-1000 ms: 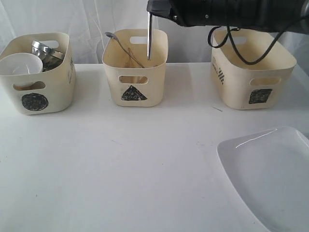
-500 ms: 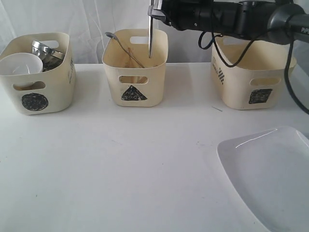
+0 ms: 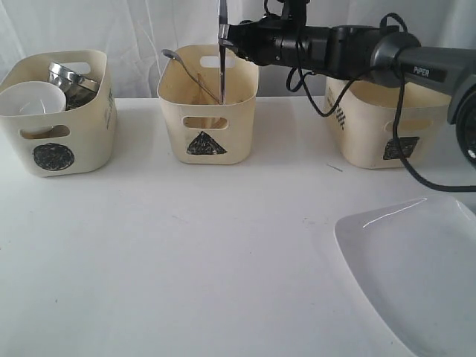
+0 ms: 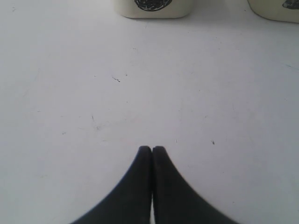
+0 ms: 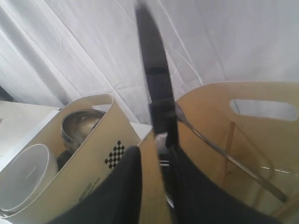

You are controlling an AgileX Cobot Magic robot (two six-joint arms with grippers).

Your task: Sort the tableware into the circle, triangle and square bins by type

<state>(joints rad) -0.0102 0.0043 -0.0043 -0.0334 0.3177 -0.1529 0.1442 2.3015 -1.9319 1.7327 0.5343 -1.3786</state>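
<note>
My right gripper hangs over the triangle bin. The steel knife stands upright with its lower end inside that bin. In the right wrist view the jaws of this gripper stand apart; the blurred knife lies against one finger, with a gap to the other. A spoon and chopsticks lie in the triangle bin. Steel mugs and a white bowl fill the circle bin. My left gripper is shut and empty above bare table.
The square bin stands at the back right, behind the right arm and its cables. The large white plate lies at the front right, near the table edge. A white curtain hangs behind the bins.
The right arm has swung left and the knife with it, from the bin's right side towards its middle. The knife now reaches lower into the bin and the jaws have parted.
</note>
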